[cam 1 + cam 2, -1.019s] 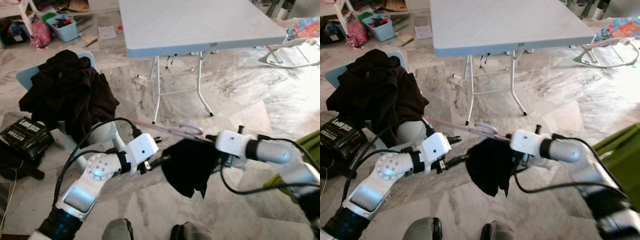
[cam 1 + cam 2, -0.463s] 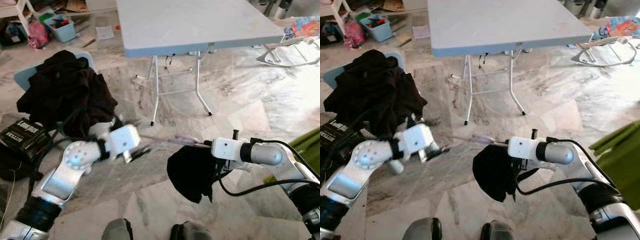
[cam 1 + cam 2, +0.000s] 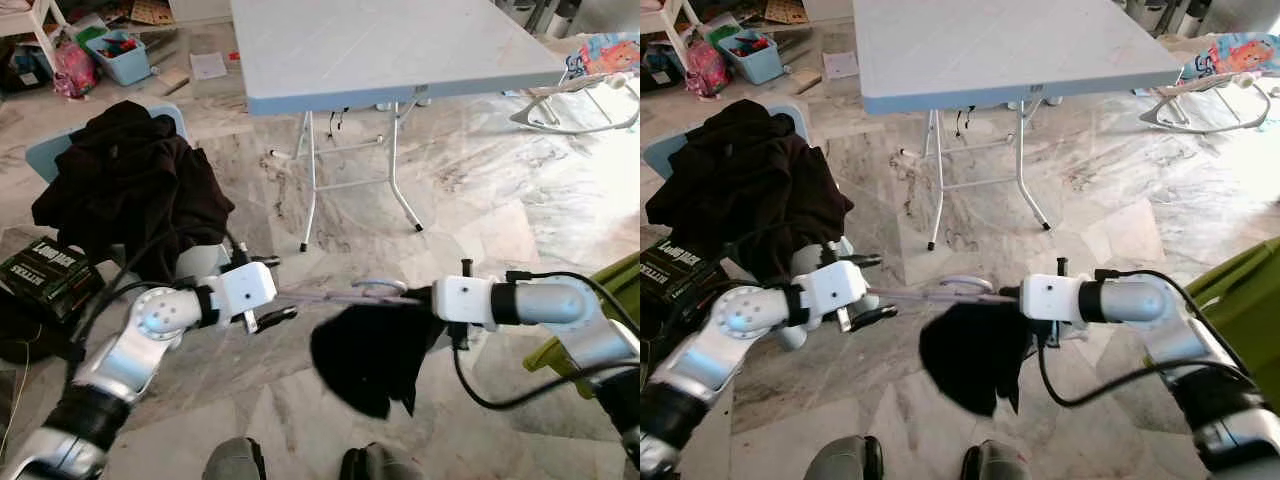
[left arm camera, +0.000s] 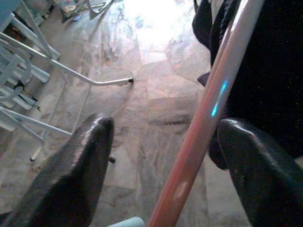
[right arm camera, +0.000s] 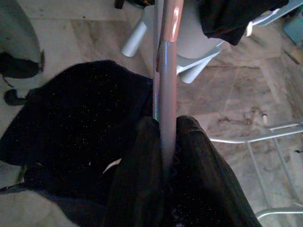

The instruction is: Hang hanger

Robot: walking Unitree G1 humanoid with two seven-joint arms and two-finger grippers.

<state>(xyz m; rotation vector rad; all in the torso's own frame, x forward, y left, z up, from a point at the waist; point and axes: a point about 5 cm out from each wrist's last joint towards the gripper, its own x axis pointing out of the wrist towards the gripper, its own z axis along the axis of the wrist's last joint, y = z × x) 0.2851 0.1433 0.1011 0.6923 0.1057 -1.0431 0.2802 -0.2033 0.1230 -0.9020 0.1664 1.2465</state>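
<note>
**Hanger held out over the marble floor, dark cloth dangling**

At the bottom of the frame, the robot's two feet (image 3: 235, 462) are standing on the marble floor (image 3: 480, 190). Just above them, in the lower centre, a black garment (image 3: 365, 352) is drooping from a thin pinkish hanger (image 3: 330, 294) that is lying roughly level between the two arms. The right gripper (image 5: 163, 142) is pinching the hanger's bar, fingers closed tight on it with the cloth bunched beside them. The left gripper (image 4: 163, 156) is sitting with its fingers spread wide on either side of the same bar, and I can't tell whether either finger is touching it.

I'm judging the hanger to be light and stiff but slim and smooth, so it could be turning in the pinch; the soft garment is pulling it down on one side. Taking hold near the hook, close to where the weight is hanging, looks safest.

Further back at centre left, a heap of dark clothes (image 3: 130, 185) is lying over a pale blue chair (image 3: 45, 155), with a black box (image 3: 45, 272) beside it. In the upper centre a grey folding table (image 3: 400, 45) is standing. At the lower right edge, something green (image 3: 600, 300) is peeking in.
</note>
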